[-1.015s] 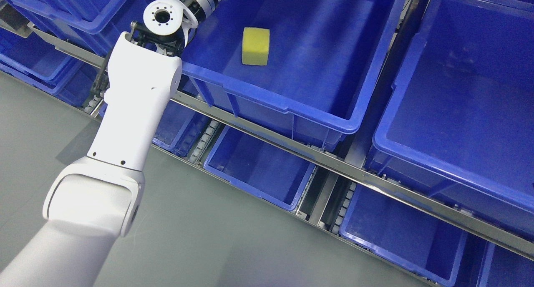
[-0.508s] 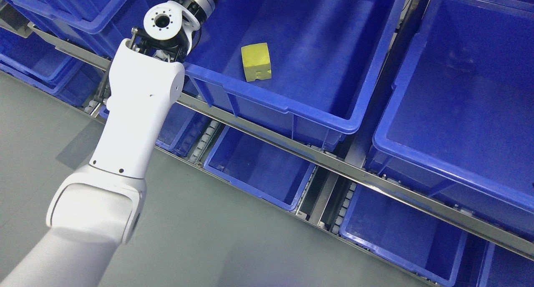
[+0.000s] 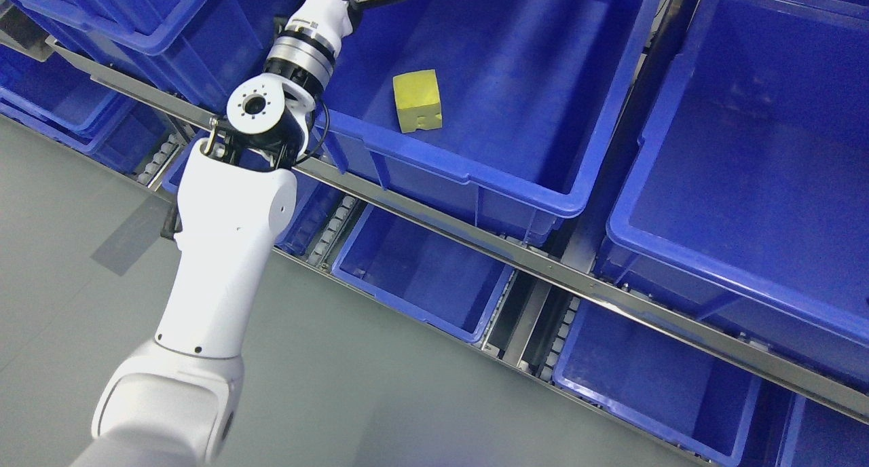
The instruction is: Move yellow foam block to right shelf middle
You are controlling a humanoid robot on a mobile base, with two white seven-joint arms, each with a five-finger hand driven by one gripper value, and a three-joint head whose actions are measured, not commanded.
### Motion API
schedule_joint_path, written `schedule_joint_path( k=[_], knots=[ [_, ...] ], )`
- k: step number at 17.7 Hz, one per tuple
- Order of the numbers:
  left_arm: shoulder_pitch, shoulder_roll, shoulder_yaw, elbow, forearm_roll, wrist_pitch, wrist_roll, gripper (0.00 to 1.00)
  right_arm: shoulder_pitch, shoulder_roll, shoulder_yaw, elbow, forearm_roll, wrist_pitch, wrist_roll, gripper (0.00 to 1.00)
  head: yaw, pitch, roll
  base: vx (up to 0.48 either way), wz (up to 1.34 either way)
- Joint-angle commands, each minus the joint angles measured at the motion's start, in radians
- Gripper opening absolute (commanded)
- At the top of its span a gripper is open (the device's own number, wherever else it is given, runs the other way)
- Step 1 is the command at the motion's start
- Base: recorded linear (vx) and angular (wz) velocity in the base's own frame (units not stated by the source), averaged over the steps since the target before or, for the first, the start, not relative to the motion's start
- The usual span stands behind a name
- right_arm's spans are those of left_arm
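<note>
A metal shelf runs slantwise across the view, its rails holding rows of blue bins above a grey floor. On the middle level, a large blue bin holds a yellow foam block lying tilted on its bottom, near the front wall. Just to its right sits another large bin. On the level below sit smaller bins side by side.

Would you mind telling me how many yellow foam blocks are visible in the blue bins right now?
1. The yellow foam block lies in the blue plastic bin at upper centre; bins cut off by the frame might hide others.
</note>
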Motion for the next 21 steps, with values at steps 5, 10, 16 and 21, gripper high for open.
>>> schedule_joint_path(
  k=[5,10,16,21],
  knots=[
    [0.124,0.017,0.13,-0.343,0.008,0.011,-0.019,1.0,0.002,-0.017,0.0,-0.017,0.003,0.001,0.001,1.0,0.0,0.0,0.0,0.0,0.0],
    [0.143,0.017,0.154,-0.343,0.006,0.013,-0.055,1.0,0.002,-0.017,0.0,-0.017,0.003,0.001,0.001,1.0,0.0,0.0,0.0,0.0,0.0],
    [0.17,0.017,0.161,-0.341,0.006,0.027,-0.055,1.0,0.002,-0.017,0.0,-0.017,0.003,0.001,0.001,1.0,0.0,0.0,0.0,0.0,0.0],
    [0.17,0.017,0.161,-0.341,0.006,0.033,-0.055,1.0,0.002,-0.017,0.0,-0.017,0.003,0.001,0.001,1.0,0.0,0.0,0.0,0.0,0.0]
  ],
)
